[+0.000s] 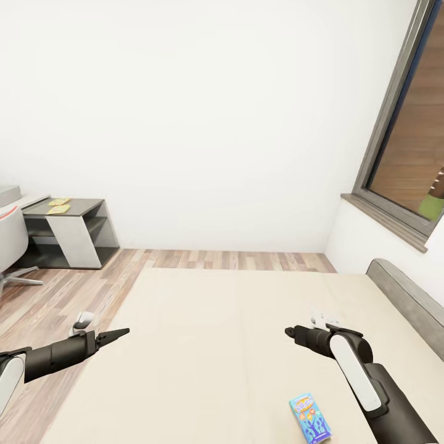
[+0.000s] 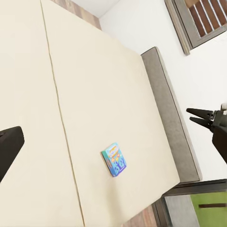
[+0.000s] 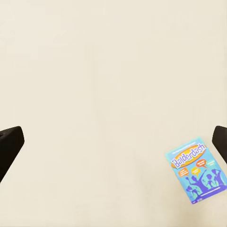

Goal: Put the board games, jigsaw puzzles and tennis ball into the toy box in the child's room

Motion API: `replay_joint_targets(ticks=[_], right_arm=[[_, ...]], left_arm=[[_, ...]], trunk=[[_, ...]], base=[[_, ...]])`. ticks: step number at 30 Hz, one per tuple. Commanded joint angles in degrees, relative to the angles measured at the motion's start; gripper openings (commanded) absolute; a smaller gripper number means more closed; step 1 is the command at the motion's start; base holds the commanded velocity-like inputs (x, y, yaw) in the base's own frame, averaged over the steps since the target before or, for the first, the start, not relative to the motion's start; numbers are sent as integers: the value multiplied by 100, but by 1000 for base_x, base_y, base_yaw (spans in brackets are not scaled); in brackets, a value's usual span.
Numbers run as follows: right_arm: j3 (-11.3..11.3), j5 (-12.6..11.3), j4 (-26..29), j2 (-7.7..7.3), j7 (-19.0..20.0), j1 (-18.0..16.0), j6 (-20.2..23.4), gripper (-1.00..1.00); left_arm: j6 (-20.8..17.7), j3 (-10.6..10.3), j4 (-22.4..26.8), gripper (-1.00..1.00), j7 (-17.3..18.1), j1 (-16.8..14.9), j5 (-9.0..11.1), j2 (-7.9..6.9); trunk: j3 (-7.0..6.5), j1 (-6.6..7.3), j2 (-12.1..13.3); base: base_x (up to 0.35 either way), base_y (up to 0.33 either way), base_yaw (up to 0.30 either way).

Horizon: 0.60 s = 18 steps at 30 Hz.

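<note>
One wide cream bed [image 1: 216,345] fills the lower room, with a white wall behind it, plank floor [image 1: 55,296] beside it and a window [image 1: 413,148] past its grey headboard [image 1: 407,302]. Beyond the floor stands the bench [image 1: 68,228], two puzzle boards [image 1: 58,205] on its dark wing. A blue board game [image 1: 311,418] lies flat on the bed, near the right gripper [image 1: 288,332], which holds nothing, jaws wide open. The left gripper [image 1: 123,333] hangs over the bed's floor-side edge, well apart from the game; its opening cannot be judged.
</note>
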<state>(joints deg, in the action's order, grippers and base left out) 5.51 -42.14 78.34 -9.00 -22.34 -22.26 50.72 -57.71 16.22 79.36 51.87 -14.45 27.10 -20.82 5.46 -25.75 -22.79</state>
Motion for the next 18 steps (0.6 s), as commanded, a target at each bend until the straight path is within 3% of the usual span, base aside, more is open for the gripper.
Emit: replay_joint_targets(ticks=[1,18], right_arm=[[12,-57,6,-5,-60,-6,8,100],[12,-57,8,-5,-60,-6,8,100]], left_arm=[[-21,4,1,100,25,-6,-12,1],[-21,4,1,100,26,-6,-12,6]], trunk=[[13,-4,-13],[13,-4,-13]], base=[[0,0,0],[-20,0,0]])
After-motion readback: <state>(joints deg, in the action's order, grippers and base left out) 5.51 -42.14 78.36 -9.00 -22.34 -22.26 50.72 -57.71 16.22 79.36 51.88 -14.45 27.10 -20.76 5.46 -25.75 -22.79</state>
